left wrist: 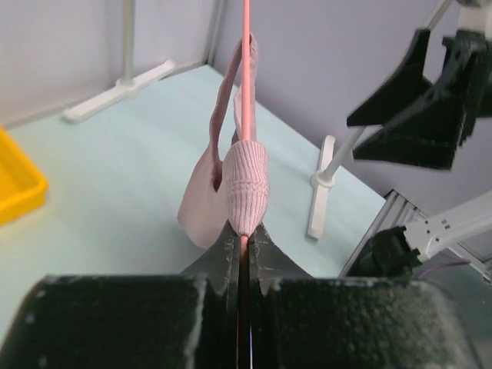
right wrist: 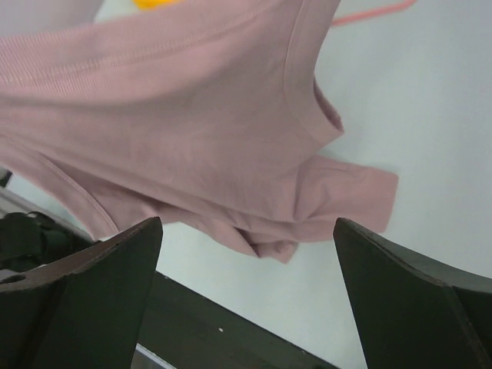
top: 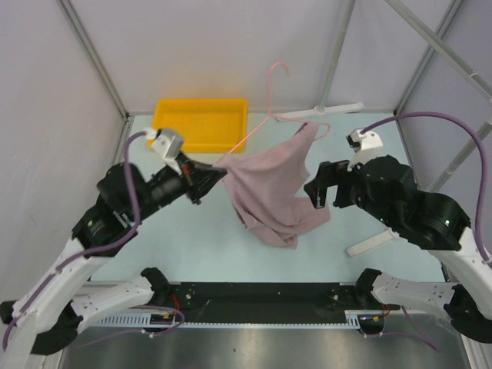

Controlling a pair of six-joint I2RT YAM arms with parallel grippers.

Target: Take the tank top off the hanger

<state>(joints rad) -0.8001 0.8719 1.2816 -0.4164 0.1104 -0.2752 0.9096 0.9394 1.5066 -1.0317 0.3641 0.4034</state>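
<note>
The light-pink wire hanger (top: 270, 98) hangs tilted above the table, hook uppermost. My left gripper (top: 217, 169) is shut on its lower left corner. In the left wrist view the wire (left wrist: 247, 69) runs straight out from between the closed jaws (left wrist: 244, 237), and a bunched strap of the tank top (left wrist: 246, 181) sits just past the fingertips. The dusty pink tank top (top: 269, 192) droops from the hanger, its hem resting on the table. My right gripper (top: 317, 192) is open beside the garment's right edge, with nothing between its fingers. In the right wrist view the tank top (right wrist: 192, 123) fills the space beyond the open gripper (right wrist: 247, 223).
A yellow tray (top: 201, 123) sits at the back left. White rack feet lie at the back (top: 338, 110) and at the right (top: 373, 244). Grey frame poles rise at the corners. A black rail (top: 261, 296) runs along the near edge.
</note>
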